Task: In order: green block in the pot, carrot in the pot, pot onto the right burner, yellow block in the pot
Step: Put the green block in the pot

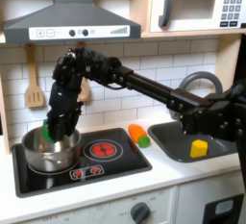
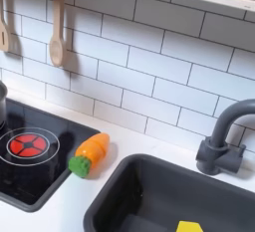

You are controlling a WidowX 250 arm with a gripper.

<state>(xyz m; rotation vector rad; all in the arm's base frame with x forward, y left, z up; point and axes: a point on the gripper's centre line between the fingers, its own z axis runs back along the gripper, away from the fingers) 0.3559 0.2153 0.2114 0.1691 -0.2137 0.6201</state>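
In the first exterior view the claw (image 1: 54, 129) holds the green block (image 1: 51, 132) over the pot (image 1: 53, 151), the carrot (image 1: 138, 134) lying at its 3 o'clock on the tabletop (image 1: 168, 175).

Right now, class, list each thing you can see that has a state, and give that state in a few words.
gripper: over the pot, closed on the green block
green block: at the gripper's tip, above the pot
pot: upright on the left burner
carrot: lying on the counter beside the cooktop
yellow block: resting in the sink
right burner: bare
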